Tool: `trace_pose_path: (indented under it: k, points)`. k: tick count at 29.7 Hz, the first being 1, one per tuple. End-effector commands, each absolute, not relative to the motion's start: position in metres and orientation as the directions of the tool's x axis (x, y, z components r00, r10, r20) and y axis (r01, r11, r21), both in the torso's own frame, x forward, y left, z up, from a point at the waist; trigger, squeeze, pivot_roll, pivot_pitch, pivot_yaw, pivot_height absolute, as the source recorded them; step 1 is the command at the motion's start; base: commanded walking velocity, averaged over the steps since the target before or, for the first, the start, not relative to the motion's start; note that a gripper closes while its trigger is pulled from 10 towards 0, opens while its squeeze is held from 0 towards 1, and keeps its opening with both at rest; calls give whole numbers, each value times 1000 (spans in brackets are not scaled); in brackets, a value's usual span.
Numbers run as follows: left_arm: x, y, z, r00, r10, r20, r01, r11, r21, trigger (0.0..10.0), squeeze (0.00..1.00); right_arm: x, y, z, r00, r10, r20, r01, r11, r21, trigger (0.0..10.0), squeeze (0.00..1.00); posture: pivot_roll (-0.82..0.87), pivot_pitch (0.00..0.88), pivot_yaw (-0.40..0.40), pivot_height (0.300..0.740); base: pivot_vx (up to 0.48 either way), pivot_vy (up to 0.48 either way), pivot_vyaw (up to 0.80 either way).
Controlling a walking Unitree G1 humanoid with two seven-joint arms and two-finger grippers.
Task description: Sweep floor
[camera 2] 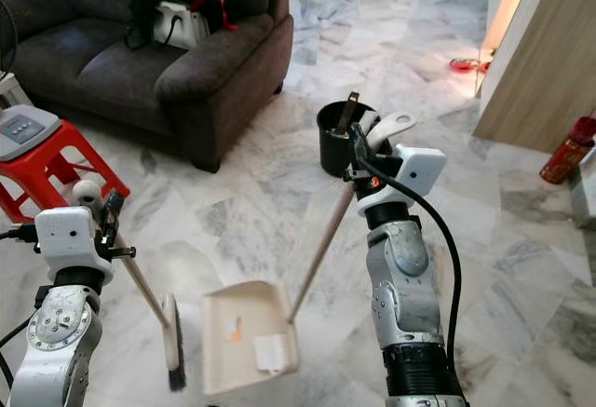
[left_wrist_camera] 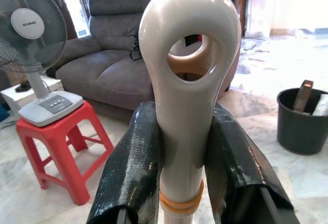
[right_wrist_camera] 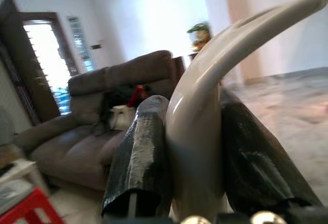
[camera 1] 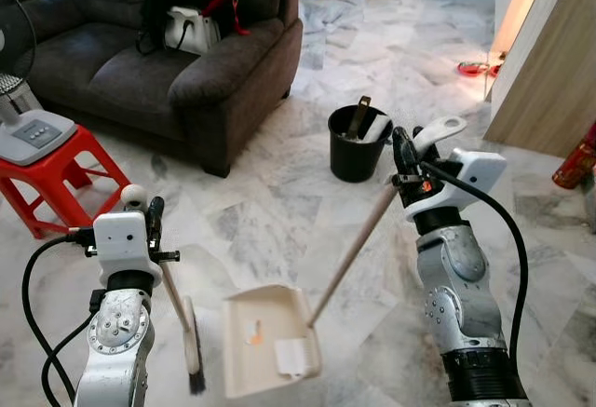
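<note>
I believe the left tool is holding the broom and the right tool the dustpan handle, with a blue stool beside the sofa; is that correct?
Nearly: the stool is red, not blue, as the left eye view shows. The rest stands: the left tool is shut on the broom, the right tool on the dustpan handle, and the stool stands beside the sofa.

Marble floor [camera 1: 279,211], dark sofa [camera 1: 168,72], red stool [camera 1: 56,179], wooden wall panel [camera 1: 554,72].
</note>
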State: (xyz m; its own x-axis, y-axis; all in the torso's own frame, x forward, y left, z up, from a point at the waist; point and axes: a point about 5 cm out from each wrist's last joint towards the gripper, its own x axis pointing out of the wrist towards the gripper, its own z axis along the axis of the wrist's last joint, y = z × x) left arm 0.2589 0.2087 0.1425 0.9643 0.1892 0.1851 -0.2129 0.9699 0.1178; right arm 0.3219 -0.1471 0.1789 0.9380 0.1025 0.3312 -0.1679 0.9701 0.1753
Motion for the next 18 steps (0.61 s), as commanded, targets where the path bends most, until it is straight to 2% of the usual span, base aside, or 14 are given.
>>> trace_pose_path:
  k: [1, 8, 18]
  points:
    - [258, 210, 155, 950, 185, 252, -220, 968, 118, 10000, 0, 324, -152, 196, 917, 34, 397, -121, 973, 196, 10000, 0, 10, 72, 23, 740, 0, 0, 0]
    - [259, 210, 157, 948, 181, 260, -216, 970, 113, 10000, 0, 326, -161, 196, 922, -3, 388, -84, 975, 206, 10000, 0, 6, 63, 22, 740, 0, 0, 0]
    - [260, 210, 158, 948, 179, 264, -215, 970, 116, 10000, 0, 327, -157, 195, 926, 7, 377, -90, 975, 204, 10000, 0, 7, 61, 20, 740, 0, 0, -800]
